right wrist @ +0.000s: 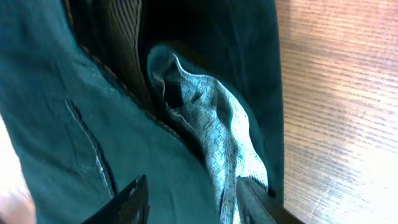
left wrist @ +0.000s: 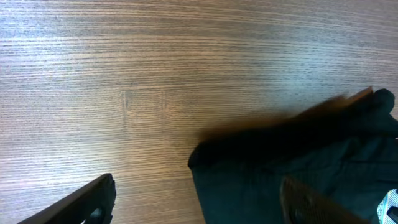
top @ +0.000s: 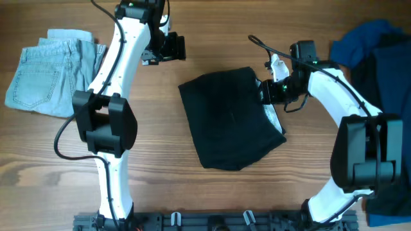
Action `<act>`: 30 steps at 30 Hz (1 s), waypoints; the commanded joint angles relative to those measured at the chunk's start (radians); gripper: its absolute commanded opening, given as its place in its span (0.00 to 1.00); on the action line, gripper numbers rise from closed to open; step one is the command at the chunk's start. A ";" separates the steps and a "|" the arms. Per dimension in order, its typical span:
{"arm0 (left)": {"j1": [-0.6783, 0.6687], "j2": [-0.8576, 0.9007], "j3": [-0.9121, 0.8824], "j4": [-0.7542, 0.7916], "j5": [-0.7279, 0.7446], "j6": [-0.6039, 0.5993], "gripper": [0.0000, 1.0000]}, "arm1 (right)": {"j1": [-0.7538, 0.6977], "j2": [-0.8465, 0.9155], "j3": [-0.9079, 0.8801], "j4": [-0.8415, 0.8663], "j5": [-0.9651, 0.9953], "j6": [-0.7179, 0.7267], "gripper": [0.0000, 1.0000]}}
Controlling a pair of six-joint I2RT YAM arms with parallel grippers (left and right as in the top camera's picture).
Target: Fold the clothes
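The black shorts (top: 228, 122) lie folded in a rough rectangle at the table's middle, with pale mesh lining (top: 275, 119) showing at their right edge. My right gripper (top: 263, 92) sits at that edge's upper part. In the right wrist view its jaws (right wrist: 193, 205) stand apart, low over the dark fabric (right wrist: 62, 93) and the pale lining (right wrist: 211, 118), gripping nothing. My left gripper (top: 173, 48) hovers open above bare wood beyond the shorts' top left corner. Its fingertips (left wrist: 93, 199) are not around that black corner (left wrist: 298, 155).
Light-blue denim shorts (top: 48, 74) lie folded at the far left. A royal-blue garment (top: 363, 42) and a dark navy one (top: 392, 83) are piled at the right edge. Bare wooden table (top: 192, 192) surrounds the black shorts.
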 commanded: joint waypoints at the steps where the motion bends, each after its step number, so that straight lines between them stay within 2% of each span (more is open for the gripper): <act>1: 0.006 -0.001 0.018 0.000 -0.014 -0.004 0.85 | 0.002 0.011 -0.067 0.056 -0.002 -0.003 0.38; 8: 0.006 -0.001 0.018 -0.001 -0.014 -0.005 0.85 | 0.003 0.011 -0.111 0.117 -0.130 -0.003 0.24; 14: 0.006 -0.001 0.018 -0.022 -0.014 -0.005 0.86 | 0.025 0.011 -0.132 0.148 -0.129 -0.003 0.20; 16: 0.006 -0.001 0.018 -0.026 -0.014 -0.004 0.86 | 0.033 0.011 -0.150 0.177 -0.123 -0.001 0.06; 17: 0.006 -0.001 0.018 -0.027 -0.014 -0.004 0.86 | 0.033 0.011 -0.150 0.180 -0.106 0.002 0.04; 24: 0.006 -0.001 0.018 -0.027 -0.014 -0.004 0.86 | 0.026 0.005 -0.063 0.095 -0.100 0.008 0.04; 30: 0.006 -0.001 0.018 -0.026 -0.013 -0.005 0.86 | 0.022 0.004 0.073 -0.056 0.108 0.054 0.04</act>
